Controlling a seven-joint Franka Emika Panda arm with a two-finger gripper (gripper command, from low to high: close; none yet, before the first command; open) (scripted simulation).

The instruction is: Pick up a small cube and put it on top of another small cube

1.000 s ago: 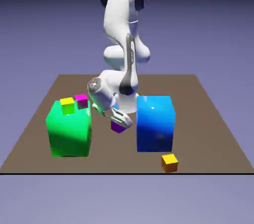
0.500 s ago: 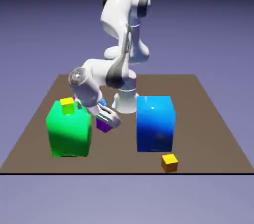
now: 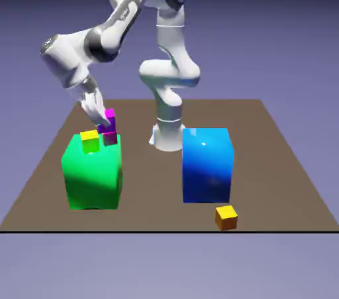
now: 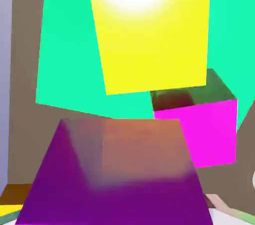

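Exterior view, from left to right: the large green cube (image 3: pixel 93 173) stands at about 8 o'clock on the brown bench (image 3: pixel 278 158). On its top lie a tiny yellow cube (image 3: pixel 89 140) and, just beside it toward 3 o'clock, another small cube (image 3: pixel 110 136), magenta with darker purple sides. Directly above that one is the small cube (image 3: pixel 109 118), the same magenta with purple shading; the claw (image 3: pixel 104 119) is closed on it, its fingers gripping the cube from the sides. Whether the two magenta cubes already touch, I cannot tell from this view.

The white arm rises from its base at 12 o'clock of the bench, bends high, and reaches down toward 9 o'clock, with the hand tilted over the green cube's top.

Further to the right stands the large blue cube (image 3: pixel 207 165), and at 5 o'clock, near the bench's front edge, a second tiny yellow cube (image 3: pixel 226 217) lies alone.

In the hand view the held small cube (image 4: pixel 119 174) fills the lower part, dark purple and blurred. Above it the yellow cube (image 4: pixel 152 32) shows large on the green top (image 4: pixel 64 44), and the other magenta cube (image 4: pixel 209 129) sits at 4 o'clock.

Counted: two magenta cubes, two yellow cubes, one green, one blue.
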